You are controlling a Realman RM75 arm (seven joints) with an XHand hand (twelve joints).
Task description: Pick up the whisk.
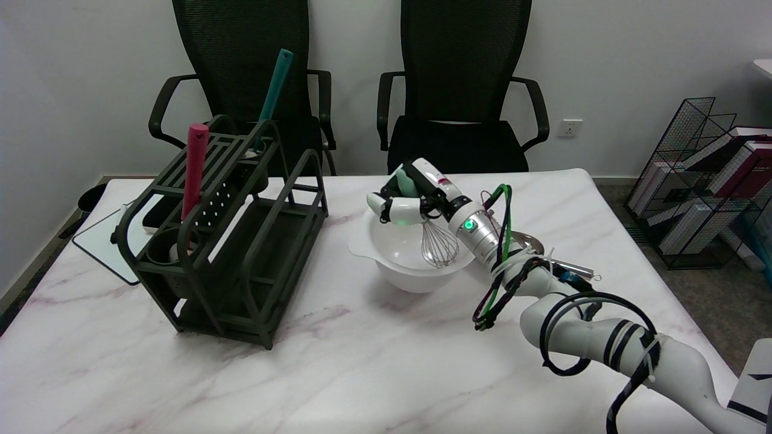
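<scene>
Robot hand [410,199] clasps pale-green handle of wire whisk [438,246], wires hanging into white mixing bowl [410,256] on bench [362,361]. Grasp step; next, straight lift clear.

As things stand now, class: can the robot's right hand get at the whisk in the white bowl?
Probably yes. The right hand is already closed around the whisk by its pale green handle, wires hanging into the white bowl, with nothing in the way.
</scene>
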